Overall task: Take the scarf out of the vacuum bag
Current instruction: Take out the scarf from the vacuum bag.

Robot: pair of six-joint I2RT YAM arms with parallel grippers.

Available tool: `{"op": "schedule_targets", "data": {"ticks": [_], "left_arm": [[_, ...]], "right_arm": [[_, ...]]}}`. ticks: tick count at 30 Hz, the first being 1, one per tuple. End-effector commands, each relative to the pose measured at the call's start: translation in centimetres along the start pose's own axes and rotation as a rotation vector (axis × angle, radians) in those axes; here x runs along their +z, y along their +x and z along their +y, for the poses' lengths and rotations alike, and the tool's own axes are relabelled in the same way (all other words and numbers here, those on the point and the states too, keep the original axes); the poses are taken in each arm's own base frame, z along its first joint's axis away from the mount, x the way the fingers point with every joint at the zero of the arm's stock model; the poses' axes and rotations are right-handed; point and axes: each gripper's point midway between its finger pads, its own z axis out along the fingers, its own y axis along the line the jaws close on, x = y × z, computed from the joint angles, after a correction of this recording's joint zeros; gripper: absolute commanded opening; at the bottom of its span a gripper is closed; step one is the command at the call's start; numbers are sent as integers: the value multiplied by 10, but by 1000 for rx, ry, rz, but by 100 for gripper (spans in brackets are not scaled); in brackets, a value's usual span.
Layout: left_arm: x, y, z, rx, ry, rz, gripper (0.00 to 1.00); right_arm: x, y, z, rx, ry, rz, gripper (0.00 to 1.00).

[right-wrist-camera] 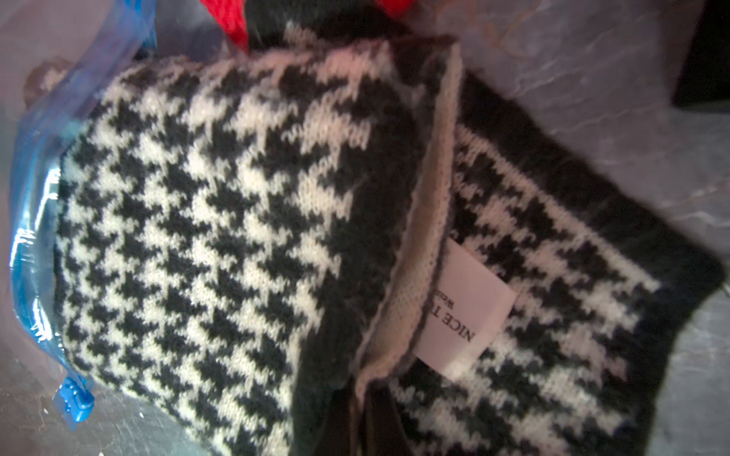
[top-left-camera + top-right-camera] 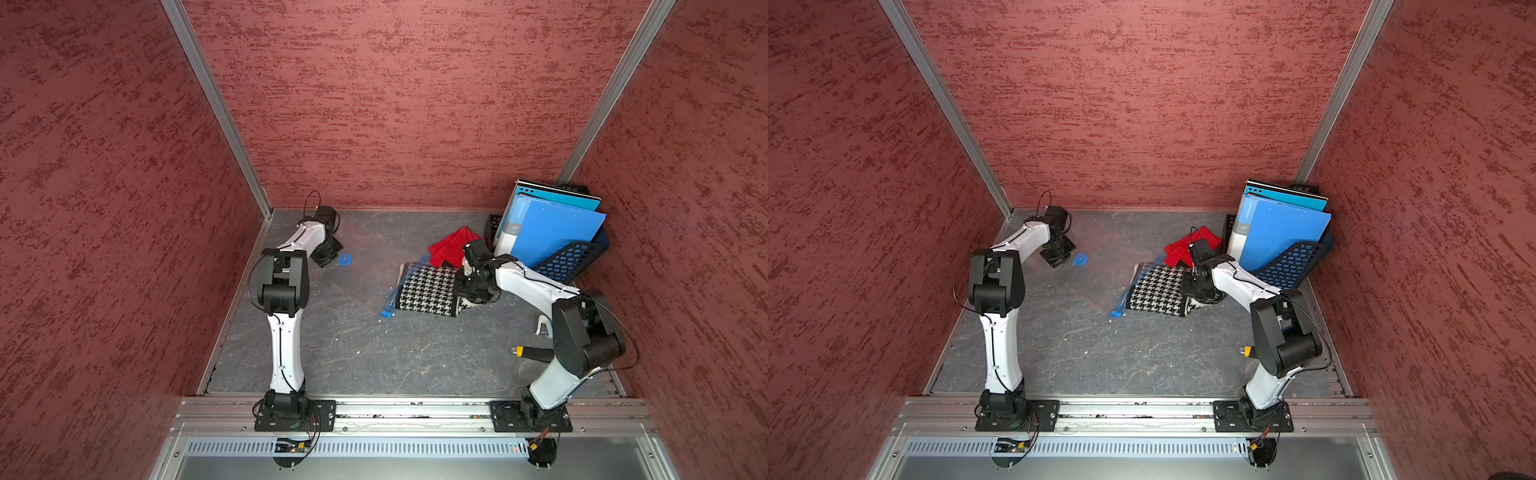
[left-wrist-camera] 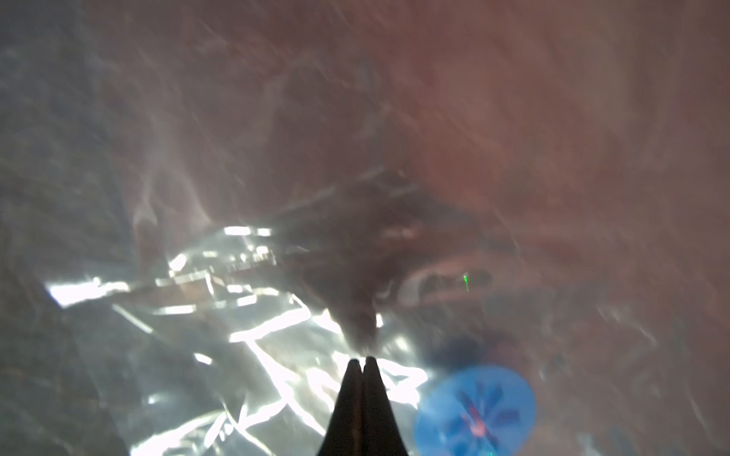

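Our right claw point(image 1: 359, 391) pinches the soft, light-looking black-and-white scarf point(image 1: 221, 221) by its folded edge, a good hold, and our left claw point(image 3: 362, 361) pinches the slippery vacuum bag point(image 3: 237, 316) near its blue valve point(image 3: 474, 410).

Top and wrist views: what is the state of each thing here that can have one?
Vacuum bag: zip open, lying flat.
Scarf: folded, mostly out, one end in the bag mouth.
Left gripper: shut on the bag near its valve.
Right gripper: shut on the scarf's edge.
Slider clip: at the zip's end.
Red cloth: loose beside the scarf.
Folders: leaning upright in rack.
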Motion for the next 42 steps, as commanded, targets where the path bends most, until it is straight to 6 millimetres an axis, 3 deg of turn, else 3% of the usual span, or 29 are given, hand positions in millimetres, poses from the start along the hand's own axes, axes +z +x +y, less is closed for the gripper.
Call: {"op": "schedule_targets", "data": {"ticks": [1, 5, 10, 15, 22, 25, 28, 34, 35, 36, 37, 39, 41, 42], "left_arm": [[-57, 58, -53, 146, 132, 15, 0], [-37, 102, -83, 163, 191, 79, 0], [15, 117, -86, 132, 147, 145, 0], [40, 100, -71, 67, 94, 129, 0], [57, 68, -51, -9, 47, 111, 0], [61, 58, -47, -21, 41, 107, 0], [62, 48, -40, -35, 27, 101, 0], [42, 22, -15, -78, 29, 62, 0], [35, 19, -16, -61, 36, 53, 0], [26, 18, -19, -44, 41, 41, 1], [14, 17, -24, -14, 60, 20, 13], [-19, 17, -36, 55, 105, -52, 42], [-62, 18, -46, 130, 156, -165, 99], [-82, 16, -48, 149, 178, -216, 100]], "right_arm": [[-7, 7, 3, -17, -21, 27, 0], [-4, 9, 6, -27, -34, 49, 0], [-13, 12, 16, -54, -86, 48, 0], [-27, 23, 17, -75, -95, 47, 0], [-38, 30, -17, -17, 76, 33, 0], [-34, 37, -31, -1, 141, 73, 0], [-21, 41, -20, 5, 67, 108, 0], [14, 45, 8, 36, -88, 210, 1], [14, 45, 6, 51, -70, 211, 22], [10, 42, 2, 61, -41, 194, 68], [3, 37, -2, 60, -11, 163, 98], [-21, 23, -10, 63, 45, 52, 99], [-56, 3, -10, 59, 52, -111, 99], [-67, -6, -12, 64, 67, -171, 99]]}}
